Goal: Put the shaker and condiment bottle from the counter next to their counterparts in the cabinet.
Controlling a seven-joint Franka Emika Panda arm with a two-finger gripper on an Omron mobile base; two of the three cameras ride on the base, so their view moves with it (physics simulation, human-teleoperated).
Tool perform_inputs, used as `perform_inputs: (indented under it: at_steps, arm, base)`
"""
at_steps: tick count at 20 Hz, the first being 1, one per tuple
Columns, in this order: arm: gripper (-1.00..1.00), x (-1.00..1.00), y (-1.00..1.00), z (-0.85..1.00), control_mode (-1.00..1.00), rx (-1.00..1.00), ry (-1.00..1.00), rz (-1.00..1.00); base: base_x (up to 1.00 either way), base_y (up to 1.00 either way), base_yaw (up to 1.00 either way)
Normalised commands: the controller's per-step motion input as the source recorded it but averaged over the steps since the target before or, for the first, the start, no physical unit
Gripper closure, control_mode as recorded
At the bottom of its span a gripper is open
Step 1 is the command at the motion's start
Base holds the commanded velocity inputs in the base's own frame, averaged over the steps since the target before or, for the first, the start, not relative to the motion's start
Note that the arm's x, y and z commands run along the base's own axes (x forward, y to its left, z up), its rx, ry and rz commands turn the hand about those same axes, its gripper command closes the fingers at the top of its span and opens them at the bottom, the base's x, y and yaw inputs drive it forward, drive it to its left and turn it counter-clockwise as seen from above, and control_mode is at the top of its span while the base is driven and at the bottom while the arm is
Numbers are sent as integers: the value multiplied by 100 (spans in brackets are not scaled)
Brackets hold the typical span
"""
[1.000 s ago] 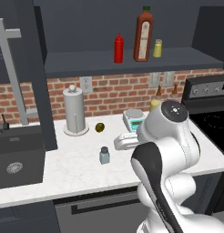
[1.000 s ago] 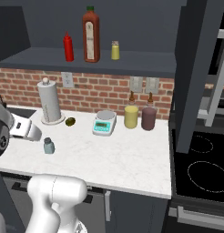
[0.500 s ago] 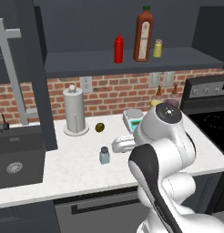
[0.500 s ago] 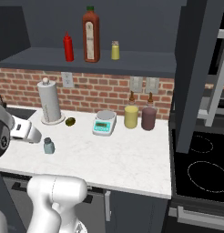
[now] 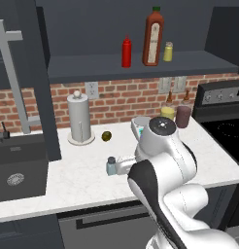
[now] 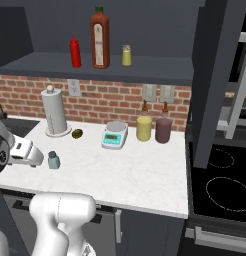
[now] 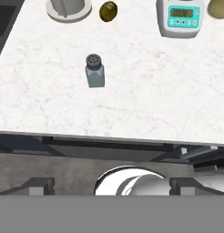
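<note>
The shaker (image 7: 94, 70) stood upright on the table (image 7: 145, 104), well ahead of the jaws and a little to one side of their line in the hand view, with bare marble all round it. The jaws were spread wide and held nothing; their tips (image 7: 112, 186) hung over the table's front edge, not yet above the worktop. In the left base view the shaker (image 5: 111, 166) sat just beside the white hand (image 5: 125, 164), and in the right base view it (image 6: 53, 160) stood just right of that hand (image 6: 26, 152).

1 red bottle (image 5: 126, 52) was already on the cabinet (image 5: 141, 65) shelf, left of the 1 tall brown-red bottle (image 5: 153, 37), with 1 yellow shaker (image 5: 168, 51) on the right — 3 things in a row, none touching.

On the table there was 1 paper-towel holder (image 5: 79, 119) at the back near the brick wall, 1 small olive-green round thing (image 5: 107, 136) beside it, 1 scale (image 6: 115, 135) and 2 jars — 1 yellow (image 6: 144, 127), 1 dark purple (image 6: 163, 130) — further right. A dark sink (image 5: 17, 168) lay at the left end and a stove (image 6: 222, 175) at the right. Nothing stood between the jaws and the shaker.
</note>
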Motion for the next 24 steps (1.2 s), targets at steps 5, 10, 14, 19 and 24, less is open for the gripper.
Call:
perform_inputs:
  at_steps: [5,10,14,19,24]
  arm:
    - [-100,28,0,-1,-100,2,-1,0]
    - [-100,70,0,-5,-100,3,-9,0]
    - [-100,46,0,-17,-100,5,-7,0]
    - [-100,0,4,-3,-100,8,0,0]
    - [-100,17,4,-46,-100,1,-5,0]
  base:
    - [0,0,0]
    - [0,0,0]
    - [0,0,0]
    - [0,0,0]
    - [0,0,0]
